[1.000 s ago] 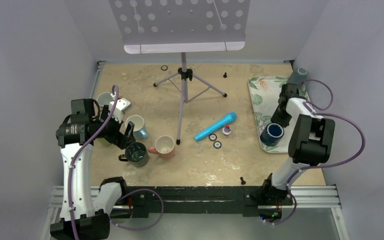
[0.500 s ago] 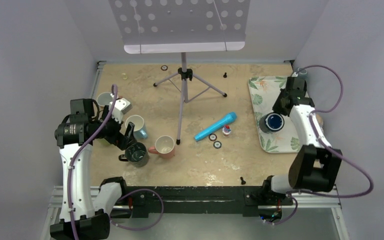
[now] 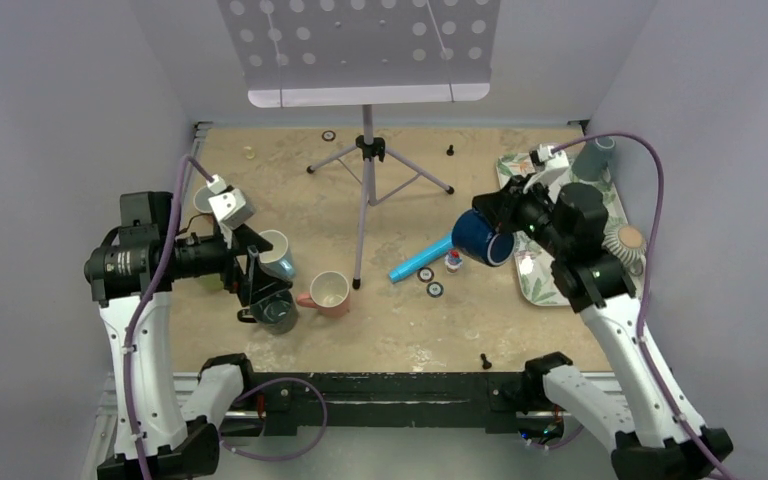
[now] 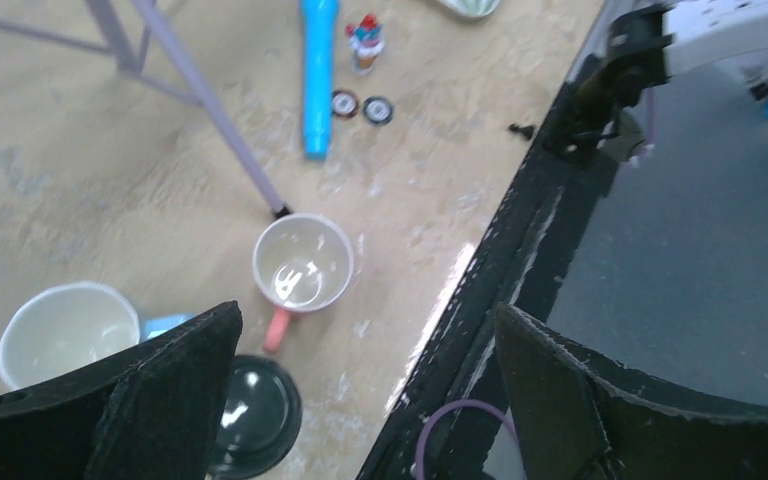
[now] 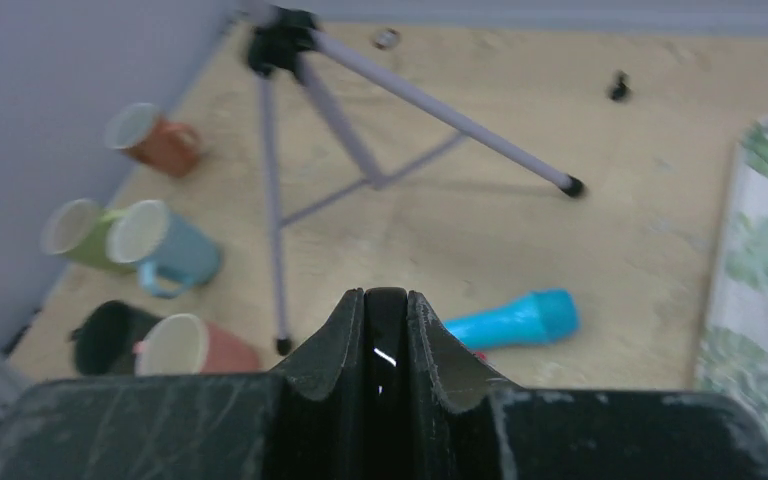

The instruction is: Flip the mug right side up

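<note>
R hand (image 5: 387, 305) clamped on handle of blue mug (image 3: 482, 238), airborne | L hand (image 4: 368, 318) wide apart

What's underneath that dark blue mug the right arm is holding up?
The dark blue mug, clamped in the right gripper, hangs over tan tabletop beside the leaf-print tray. It covers the light blue tube's far end from above.

You're working in a robot test cell, a lab bench rather than a home. Plain grey walls (image 3: 60, 100) box in a scuffed tan tabletop (image 3: 410, 325), with an aluminium rail (image 3: 650, 392) back behind both claws. The props are a staged mix: a music stand (image 3: 365, 50) far beyond the left claw (image 3: 257, 283) and right claw (image 3: 493, 222), a leaf-print tray (image 3: 532, 282) just beside the right one, and purple cables (image 3: 652, 200) looping above it.
</note>
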You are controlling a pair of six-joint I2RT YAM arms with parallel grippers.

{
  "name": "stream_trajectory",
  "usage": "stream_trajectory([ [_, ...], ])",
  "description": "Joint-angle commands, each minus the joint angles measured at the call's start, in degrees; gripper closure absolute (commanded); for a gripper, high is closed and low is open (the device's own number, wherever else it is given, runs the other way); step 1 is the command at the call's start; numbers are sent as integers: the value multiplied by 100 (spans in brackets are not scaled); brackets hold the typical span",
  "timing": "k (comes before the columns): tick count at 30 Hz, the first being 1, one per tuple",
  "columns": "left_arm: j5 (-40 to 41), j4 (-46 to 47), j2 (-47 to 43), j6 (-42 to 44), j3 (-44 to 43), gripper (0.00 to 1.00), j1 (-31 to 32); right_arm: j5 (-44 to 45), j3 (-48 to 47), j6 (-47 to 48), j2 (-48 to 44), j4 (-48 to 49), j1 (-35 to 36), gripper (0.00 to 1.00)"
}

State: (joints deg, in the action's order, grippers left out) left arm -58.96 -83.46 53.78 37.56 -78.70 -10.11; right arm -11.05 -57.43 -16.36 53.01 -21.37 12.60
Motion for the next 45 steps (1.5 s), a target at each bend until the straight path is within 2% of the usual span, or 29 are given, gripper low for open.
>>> stream_trajectory([
  [1,-1696,-39,-102,-180,-352,0,14,-731,125,-606,-757,1830,856,100],
  [4,-2046,759,-216,-1163,-308,0,44,-643,132,-1013,-687,2690,1724,100],
  [7,-2282,1849,-328,-2374,-182,0,130,-228,39,-1214,-374,3761,2949,100],
  [11,-2156,2712,-359,-3366,-70,0,575,494,-506,-1164,367,4612,4032,100],
  [14,-1913,3242,-419,-3859,63,0,944,586,-922,-1299,953,5117,4332,100],
  [21,-2183,3692,-348,-4345,232,2,972,882,-1260,-1571,1615,6113,4594,100],
  [30,-2411,4727,-291,-5348,308,22,1148,702,-1757,-1721,2424,6423,4725,100],
  [33,-2491,4757,-258,-5399,298,35,1152,643,-1836,-1721,2624,6456,4726,100],
  [35,-2527,4707,-244,-5388,319,61,1152,541,-1903,-1659,2681,6404,4727,100],
  [37,-2386,4251,-220,-5072,213,94,1146,406,-2055,-1476,2707,6080,4734,100],
  [38,-2120,3459,-171,-4407,-46,100,1124,432,-2150,-1357,2691,5811,4734,100],
  [39,-1430,2072,-40,-3064,-558,100,1111,497,-2226,-1194,2665,5509,4732,100],
  [40,-773,946,86,-1905,-1005,100,1127,601,-2278,-1017,2631,5200,4734,87],
  [41,-146,425,119,-1363,-1253,100,1125,688,-2278,-900,2597,4971,4734,72],
  [42,754,182,77,-1095,-1339,100,1117,778,-2237,-808,2566,4806,4734,55],
  [45,2483,155,-322,-687,-985,100,1119,1082,-2157,-656,2531,4387,4734,13],
])
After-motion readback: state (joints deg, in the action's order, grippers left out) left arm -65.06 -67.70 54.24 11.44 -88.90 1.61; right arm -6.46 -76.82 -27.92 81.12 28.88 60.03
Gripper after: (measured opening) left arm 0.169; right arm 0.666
